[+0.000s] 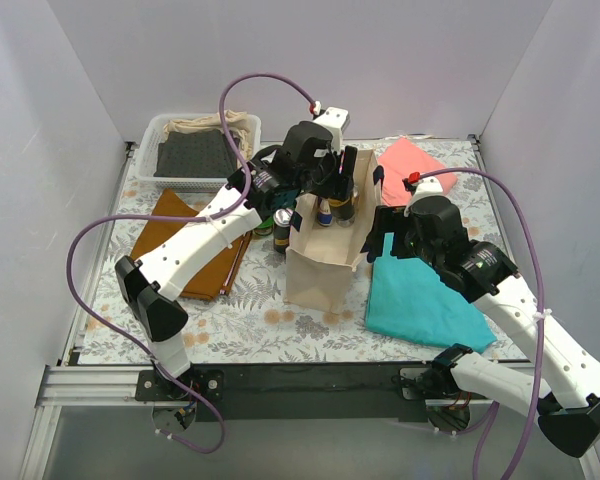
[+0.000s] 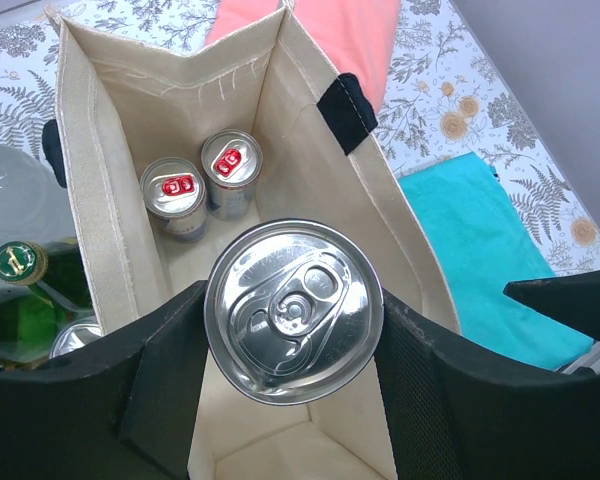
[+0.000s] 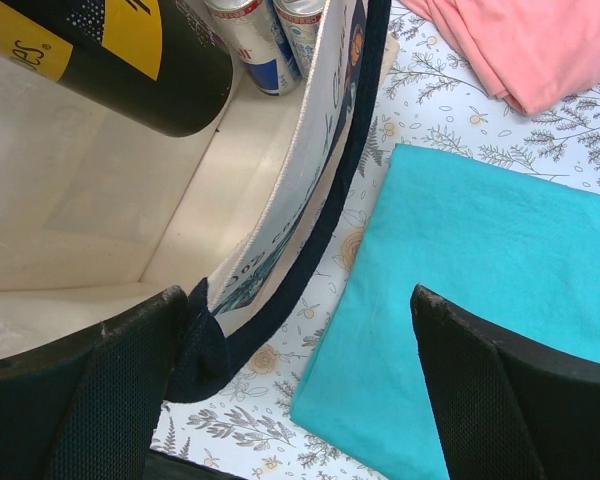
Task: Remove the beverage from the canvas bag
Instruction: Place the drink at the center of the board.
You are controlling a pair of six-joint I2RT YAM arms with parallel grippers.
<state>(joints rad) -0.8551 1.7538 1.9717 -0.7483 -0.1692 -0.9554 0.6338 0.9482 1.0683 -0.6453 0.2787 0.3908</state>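
Nearest us, the silver-topped beverage can (image 2: 293,310) is held by its sides in the jaws of the left gripper (image 2: 295,340), directly over the open mouth of the tall beige canvas bag (image 2: 310,140). The right gripper (image 3: 295,385) has its jaws wide, straddling the bag's rim w/o pinching it. We judge this is the lift-out step. Next: raise the can clear of the rim, carry it sideways and set it upright on the floral surface (image 1: 250,300).

in the right wrist view, upper left of the frame, the black can (image 3: 170,90) bears a yellow label (image 3: 130,30) with dark letters cut off at the edge, seemingly ending in "cs". the canvas bag (image 3: 310,190) carries blue print on its outer wall, too skewed to read.
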